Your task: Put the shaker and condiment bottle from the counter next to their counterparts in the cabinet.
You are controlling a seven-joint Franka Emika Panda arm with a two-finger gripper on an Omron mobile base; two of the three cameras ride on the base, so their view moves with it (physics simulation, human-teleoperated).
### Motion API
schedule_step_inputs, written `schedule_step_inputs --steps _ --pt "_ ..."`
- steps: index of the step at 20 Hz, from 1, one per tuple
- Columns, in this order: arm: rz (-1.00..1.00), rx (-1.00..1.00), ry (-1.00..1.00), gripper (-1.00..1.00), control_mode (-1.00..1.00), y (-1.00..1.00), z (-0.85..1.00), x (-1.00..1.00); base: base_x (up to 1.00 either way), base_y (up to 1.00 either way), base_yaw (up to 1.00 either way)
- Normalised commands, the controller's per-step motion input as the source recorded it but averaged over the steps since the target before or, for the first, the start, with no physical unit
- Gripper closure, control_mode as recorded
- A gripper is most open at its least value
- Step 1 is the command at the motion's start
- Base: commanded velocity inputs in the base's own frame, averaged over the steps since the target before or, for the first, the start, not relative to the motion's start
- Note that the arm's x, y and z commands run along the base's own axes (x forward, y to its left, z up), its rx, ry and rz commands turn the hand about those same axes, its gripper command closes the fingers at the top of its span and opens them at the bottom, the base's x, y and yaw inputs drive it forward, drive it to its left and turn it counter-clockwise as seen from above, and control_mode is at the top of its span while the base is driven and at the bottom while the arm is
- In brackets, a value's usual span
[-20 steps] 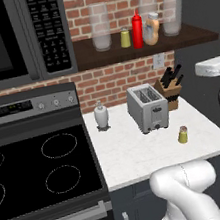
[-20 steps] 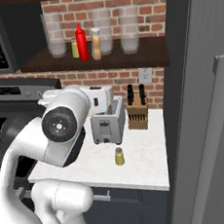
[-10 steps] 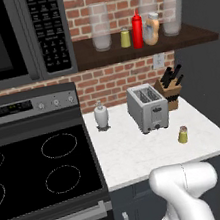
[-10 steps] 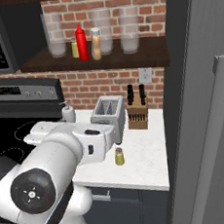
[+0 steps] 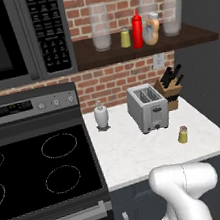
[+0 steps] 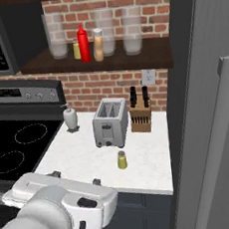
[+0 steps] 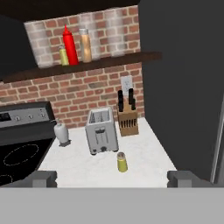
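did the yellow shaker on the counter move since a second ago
No. The shaker stands in the same spot on the counter, just right of and in front of the toaster, as in both earlier left base pictures.

We see a silver toaster (image 5: 147,107) beside a knife block (image 5: 171,93), a white dispenser (image 5: 101,115) near the black stove (image 5: 36,170), and a microwave (image 5: 16,39) overhead.

I am looking at a home kitchen: a black stove (image 5: 40,164), a microwave (image 5: 13,37), a toaster (image 5: 147,108), a knife block (image 6: 140,116) and a white counter (image 5: 139,152) under brick.
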Motion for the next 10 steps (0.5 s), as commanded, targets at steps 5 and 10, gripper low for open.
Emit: schedule_step_inputs --steps 5,10 --pt "-0.02 0.00 -0.12 -1.00 -1.00 0.13 -0.74 -0.57 0.00 0.00 0.00" --pt "0.00 0.00 -0.22 -1.00 -1.00 0.32 -0.75 -0.06 0.00 0.00 0.00"
